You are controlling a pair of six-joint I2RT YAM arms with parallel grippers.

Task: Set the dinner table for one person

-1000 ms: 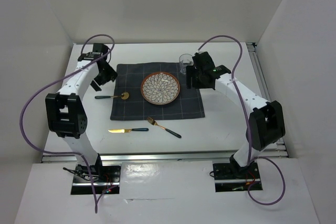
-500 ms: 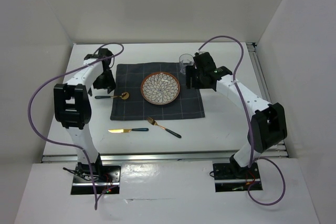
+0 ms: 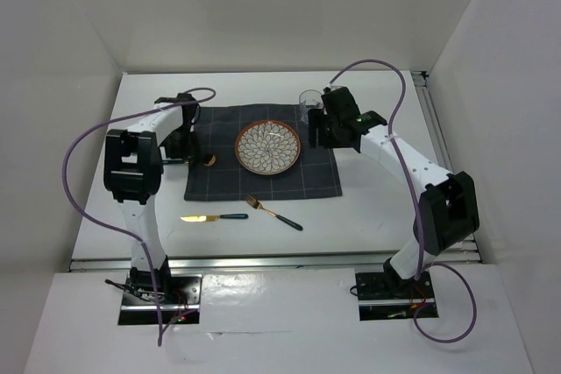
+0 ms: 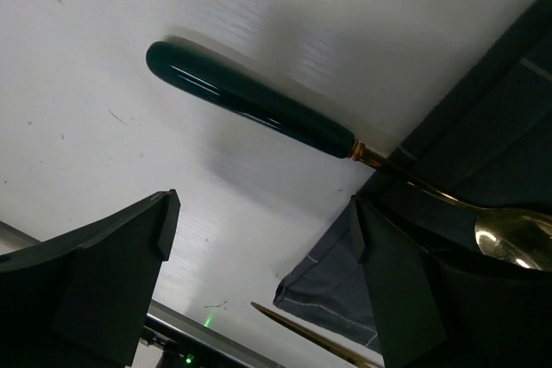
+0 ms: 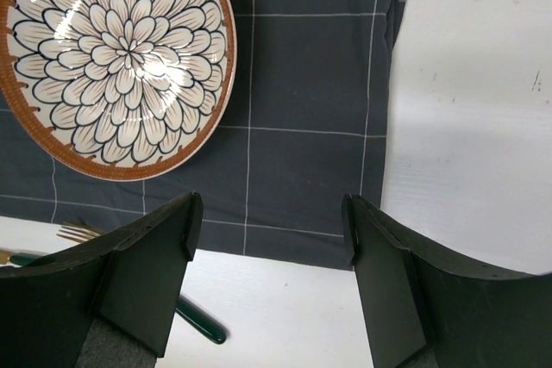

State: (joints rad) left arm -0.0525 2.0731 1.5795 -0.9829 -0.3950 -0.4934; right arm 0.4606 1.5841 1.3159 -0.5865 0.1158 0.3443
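Observation:
The white dinner table [image 3: 377,208] carries a dark grey checked placemat [image 3: 263,183] with a flower-patterned plate [image 3: 268,147] on it. A green-handled gold spoon [image 4: 250,111] lies across the mat's left edge, its bowl [image 3: 209,160] on the cloth. My left gripper [image 3: 179,151] is open just above the spoon's handle, which lies beyond its fingertips [image 4: 95,290] in the left wrist view. My right gripper [image 3: 321,131] is open and empty over the mat's right side, near a clear glass [image 3: 308,105]. In the right wrist view its fingers [image 5: 138,273] frame the mat's edge.
A gold knife [image 3: 213,217] with a green handle and a gold fork [image 3: 273,213] lie on the table in front of the mat. The fork's tines [image 5: 78,232] show in the right wrist view. White walls enclose the table. Metal rails run along its right and near edges.
My left gripper has moved down to just over the spoon's handle. The right arm has barely moved.

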